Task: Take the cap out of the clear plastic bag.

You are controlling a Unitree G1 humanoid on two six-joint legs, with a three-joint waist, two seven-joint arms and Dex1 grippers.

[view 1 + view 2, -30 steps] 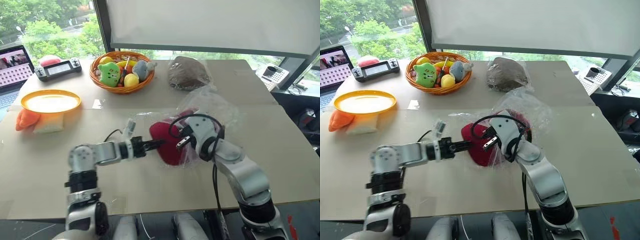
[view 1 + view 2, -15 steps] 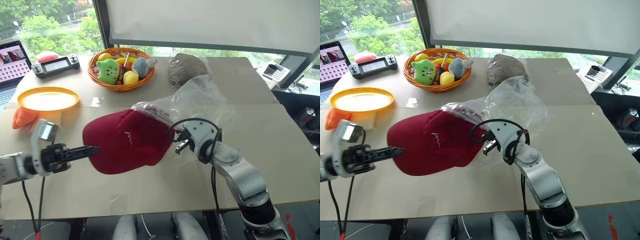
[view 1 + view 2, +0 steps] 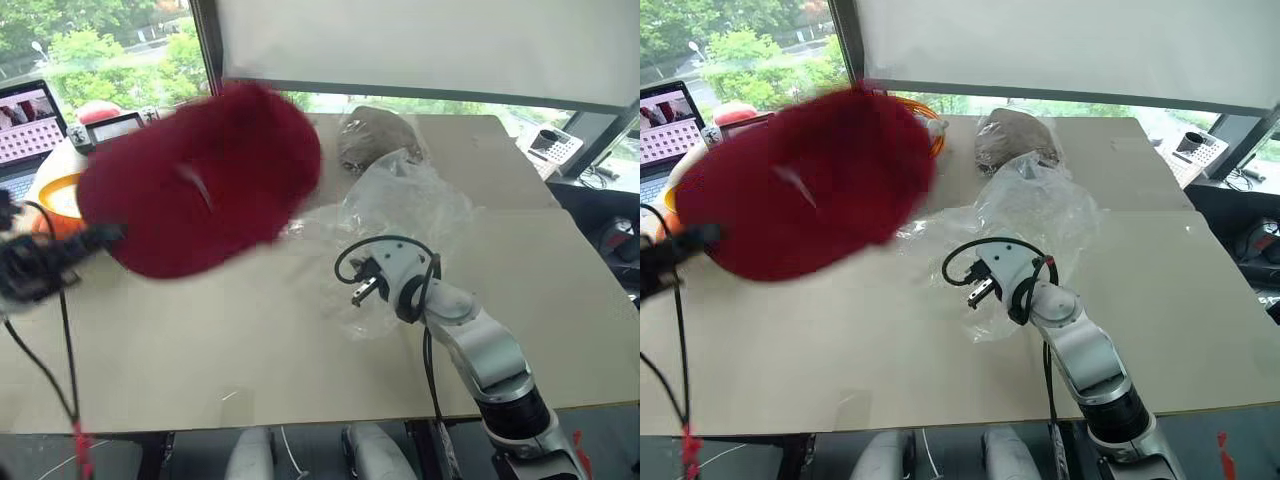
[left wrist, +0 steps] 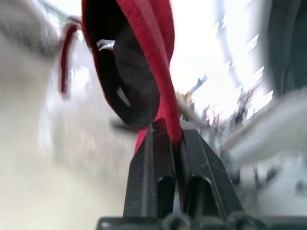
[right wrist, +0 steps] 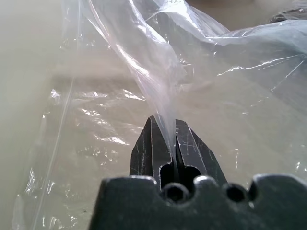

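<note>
The dark red cap (image 3: 200, 180) hangs in the air over the table's left side, fully outside the clear plastic bag (image 3: 410, 205). My left gripper (image 3: 95, 238) is at the cap's lower left edge; in the left wrist view its fingers (image 4: 146, 177) are shut on the cap's brim (image 4: 163, 72). The crinkled bag lies slumped and empty on the table at centre right. At the bag's near edge, my right gripper (image 3: 358, 287) is shut on a fold of the bag's film (image 5: 158, 91).
A brown lump in a small clear bag (image 3: 375, 140) sits behind the big bag. A laptop (image 3: 25, 115), a handheld controller (image 3: 115, 125) and a yellow plate (image 3: 58, 195) are at the far left, partly behind the cap. An orange basket rim (image 3: 933, 125) peeks out.
My left gripper has pulled the cap out of the bag and swung it up and to the left. The bag has collapsed empty. The right gripper has kept its hold in place.
</note>
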